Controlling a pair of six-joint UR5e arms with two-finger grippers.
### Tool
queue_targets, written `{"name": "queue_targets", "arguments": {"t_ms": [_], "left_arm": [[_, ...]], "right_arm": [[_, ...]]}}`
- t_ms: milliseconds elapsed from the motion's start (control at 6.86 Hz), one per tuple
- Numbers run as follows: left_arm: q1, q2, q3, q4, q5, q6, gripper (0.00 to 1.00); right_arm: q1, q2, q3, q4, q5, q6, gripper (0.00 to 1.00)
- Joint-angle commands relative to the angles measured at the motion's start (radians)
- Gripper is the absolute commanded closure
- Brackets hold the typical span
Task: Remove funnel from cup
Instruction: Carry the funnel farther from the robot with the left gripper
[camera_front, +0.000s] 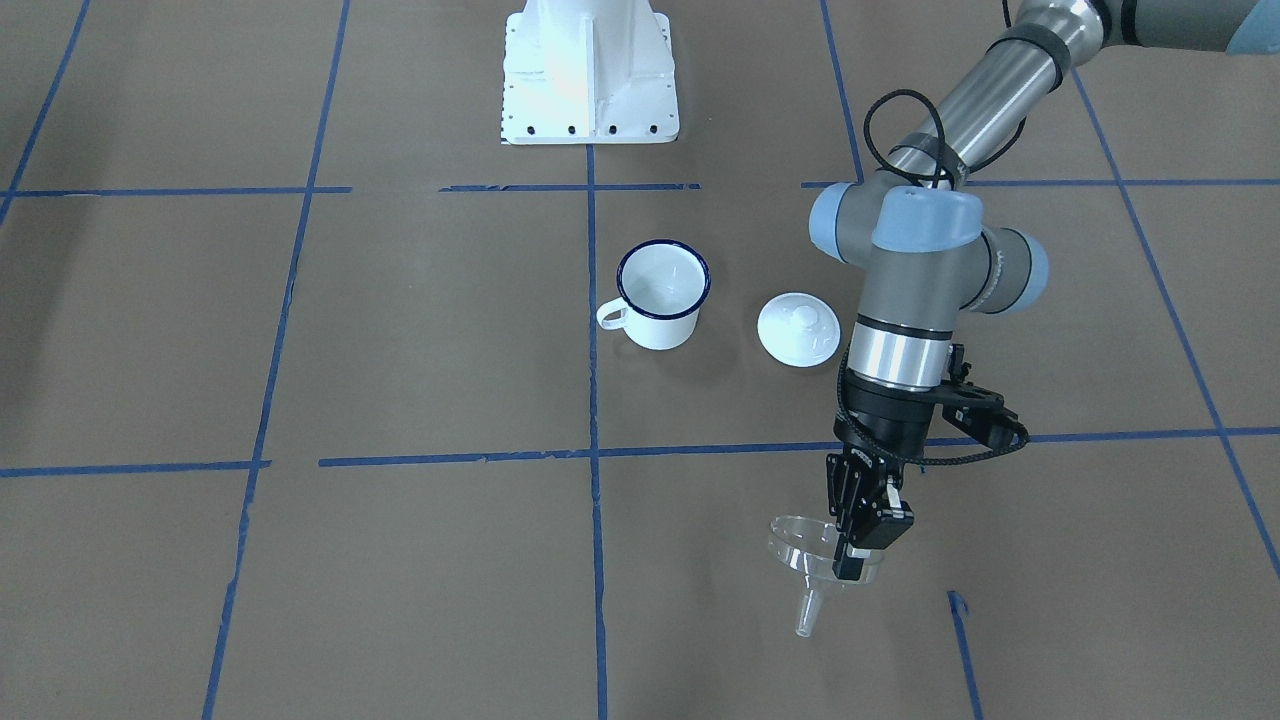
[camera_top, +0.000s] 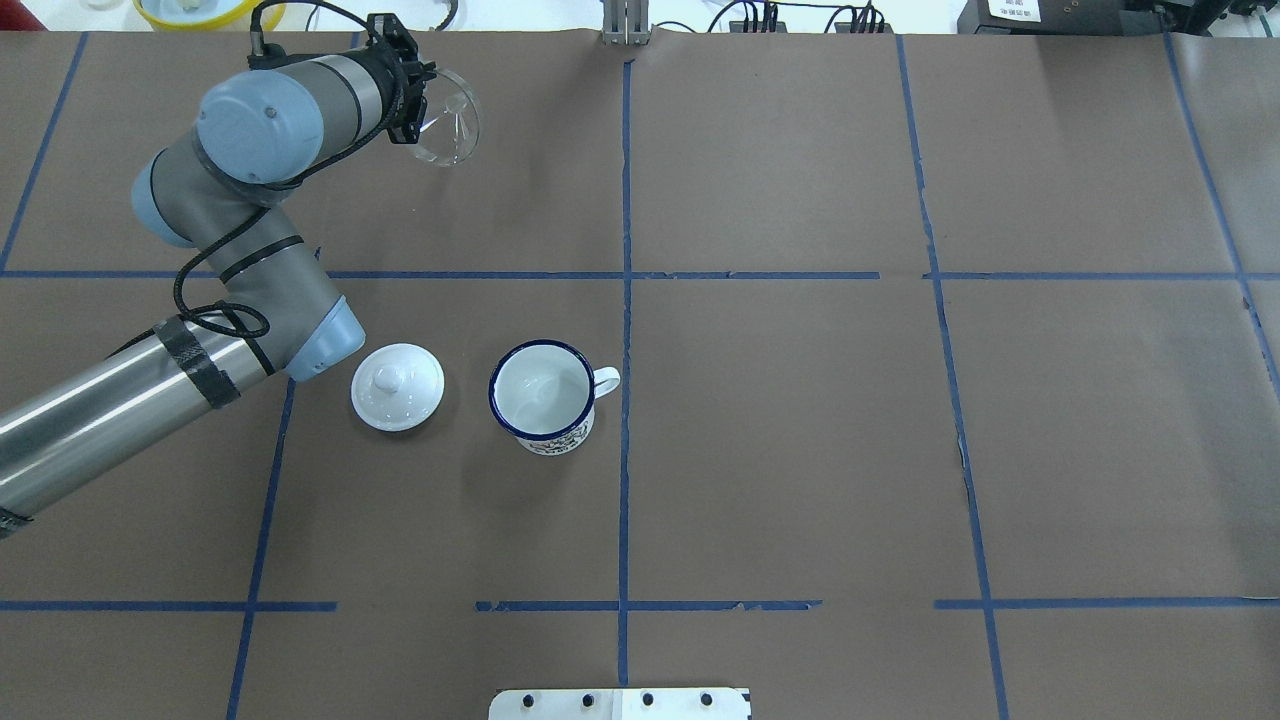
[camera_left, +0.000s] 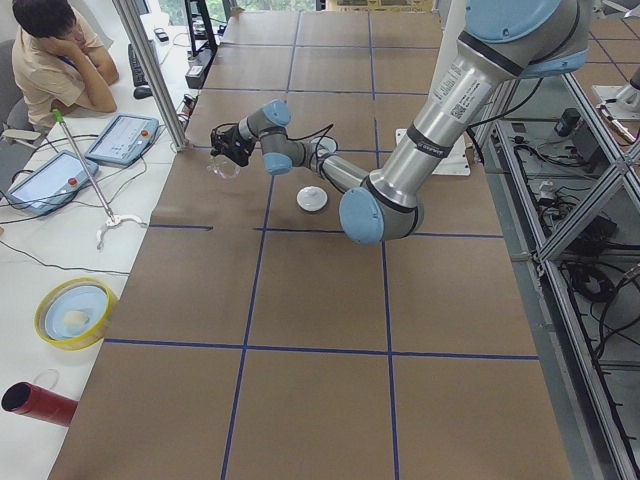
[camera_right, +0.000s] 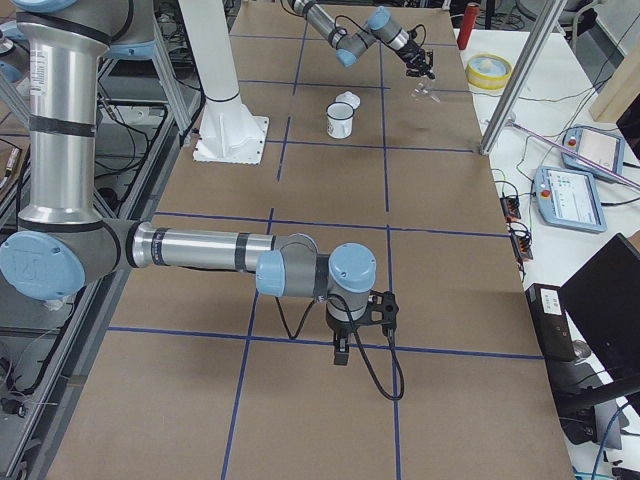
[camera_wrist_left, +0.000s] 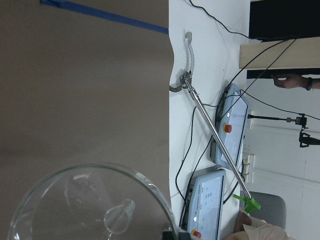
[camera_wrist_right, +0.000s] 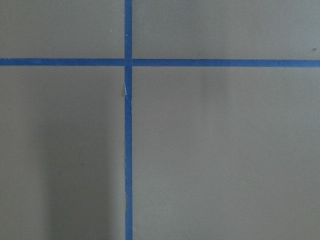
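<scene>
Exterior front-facing view gives the clearest look at the left pincer: its fingers are pressed onto the rim of the funnel, one inside the clear cone and one outside. The funnel hangs upright from that pinch, wide mouth up and spout pointing down at the desk. The spout tip is clear of the paper.

The funnel is well apart from the cup, which stands with nothing in it near the middle of the desk, handle turned away from the left arm. A white knobbed lid lies just beside the cup, between it and the arm.

By my reading, the removal proper is done and the set-down step is in hand. The next move calls for lowering until the funnel bears on the desk, then spreading the fingers. A funnel will not stand on its spout, so it will likely tip onto its cone, and the desk's far edge is near.

The right pincer is parked far off, and I cannot tell how its fingers stand.
</scene>
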Motion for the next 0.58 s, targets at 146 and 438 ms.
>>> {"name": "queue_targets", "arguments": {"t_ms": [146, 438], "left_arm": [[0.02, 0.019, 0.134, -0.155, 0.022, -0.029, 1.0], [0.03, 0.022, 0.139, -0.159, 0.023, -0.029, 1.0]], "right_arm": [[0.0, 0.0, 0.0, 0.0, 0.0, 0.0, 0.0], [0.0, 0.0, 0.0, 0.0, 0.0, 0.0, 0.0]]}}
